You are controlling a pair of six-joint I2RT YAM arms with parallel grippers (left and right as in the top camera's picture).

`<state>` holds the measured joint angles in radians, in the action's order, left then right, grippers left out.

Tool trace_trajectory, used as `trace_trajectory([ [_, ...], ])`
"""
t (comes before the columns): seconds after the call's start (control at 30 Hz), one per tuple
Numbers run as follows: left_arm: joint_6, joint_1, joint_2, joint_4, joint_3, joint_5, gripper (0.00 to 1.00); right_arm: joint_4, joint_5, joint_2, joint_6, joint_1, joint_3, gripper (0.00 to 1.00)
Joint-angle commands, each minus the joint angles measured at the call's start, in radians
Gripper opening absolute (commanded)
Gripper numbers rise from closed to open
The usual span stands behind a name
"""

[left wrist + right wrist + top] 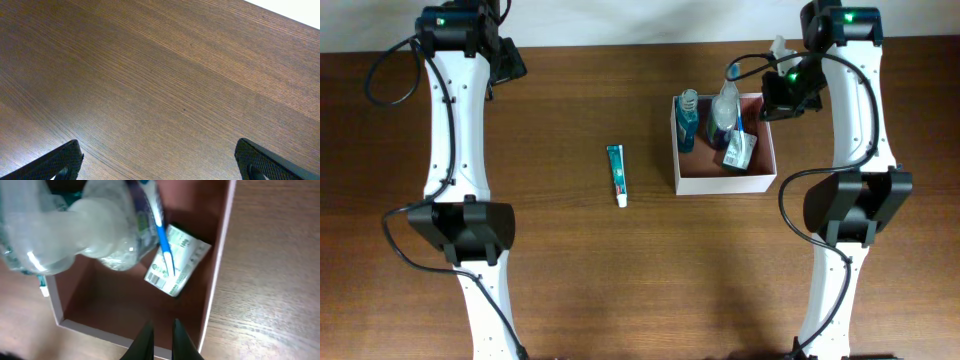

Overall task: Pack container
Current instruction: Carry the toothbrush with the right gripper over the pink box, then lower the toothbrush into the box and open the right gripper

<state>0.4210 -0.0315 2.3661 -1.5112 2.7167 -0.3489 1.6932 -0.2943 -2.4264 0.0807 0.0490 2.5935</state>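
The container (725,187) is a square white-walled box with a reddish-brown inside, right of the table's middle. It holds a blue bottle (687,118), a clear bottle (724,110), a blue toothbrush (740,125) and a green-white packet (740,152). A toothpaste tube (616,172) lies on the table to its left. My right gripper (782,95) hangs above the box's back right corner; in the right wrist view its fingers (162,325) are shut and empty over the container (215,280), near the packet (177,262) and the clear bottle (75,225). My left gripper (510,62) is open and empty at the back left.
The left wrist view shows only bare brown wood between the open fingers (157,150). The table's back edge runs close behind both grippers.
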Motion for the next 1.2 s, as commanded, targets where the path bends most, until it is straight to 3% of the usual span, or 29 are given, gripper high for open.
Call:
trace_trajectory([
  [0.0, 0.012, 0.002, 0.008, -0.001, -0.002, -0.007, 0.99, 0.006, 0.037, 0.034, -0.057, 0.003, -0.012, 0.09],
  [0.5, 0.012, 0.002, 0.008, -0.001, -0.002, -0.007, 0.99, -0.070, 0.030, 0.028, -0.063, 0.010, -0.012, 0.12],
  [0.8, 0.012, 0.002, 0.008, 0.000, -0.002, -0.007, 0.99, -0.196, 0.012, -0.012, -0.064, 0.009, -0.015, 0.31],
  [1.1, 0.012, 0.002, 0.008, -0.001, -0.002, -0.007, 0.99, -0.438, -0.016, -0.039, -0.068, -0.026, -0.025, 0.37],
  [1.17, 0.012, 0.002, 0.008, 0.000, -0.002, -0.007, 0.99, -0.480, -0.016, -0.040, -0.097, -0.034, -0.026, 0.44],
])
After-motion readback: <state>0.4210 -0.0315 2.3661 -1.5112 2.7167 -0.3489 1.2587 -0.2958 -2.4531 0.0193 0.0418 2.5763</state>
